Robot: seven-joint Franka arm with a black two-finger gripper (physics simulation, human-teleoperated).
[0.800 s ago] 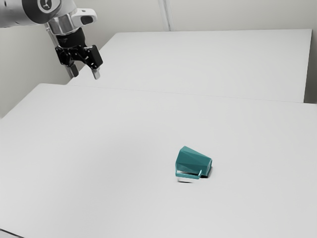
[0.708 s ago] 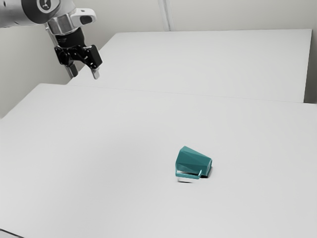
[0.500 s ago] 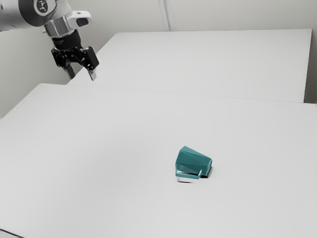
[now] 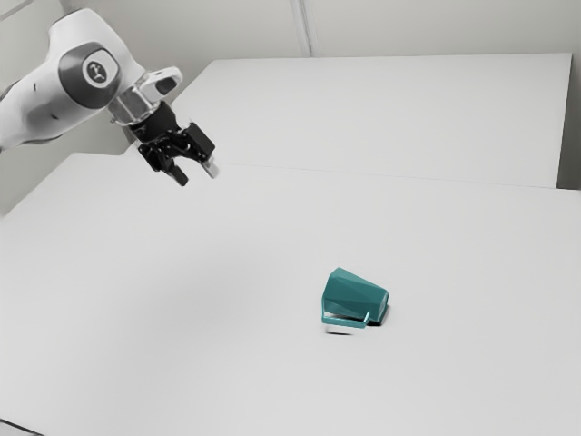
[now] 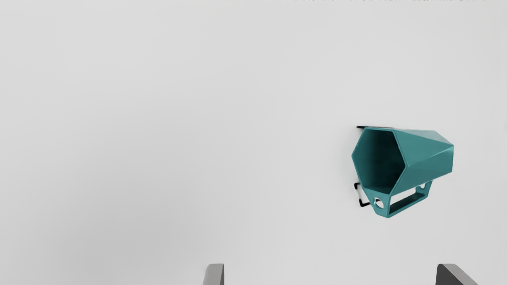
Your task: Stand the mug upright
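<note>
My gripper (image 4: 198, 175) hangs above the table at the exterior view's upper left, well away from the mug. The teal faceted mug (image 4: 354, 297) lies on its side on the table, its handle toward the exterior view's bottom edge and its narrower base toward that view's right. In the wrist view, the mug (image 5: 425, 156) shows its dark six-sided mouth and its handle. The gripper (image 5: 330, 273) is open there, its two fingertips wide apart with nothing between them.
The white tabletop (image 4: 209, 300) carries the mug. Behind it, a large white panel or surface (image 4: 390, 118) stretches toward the pale wall (image 4: 436, 27). A thin dark line crosses the exterior view's lower left corner.
After a slight shift toward the exterior view's left, my gripper has moved to that view's right and lower, tilting as the arm swung. The mug has not moved.
</note>
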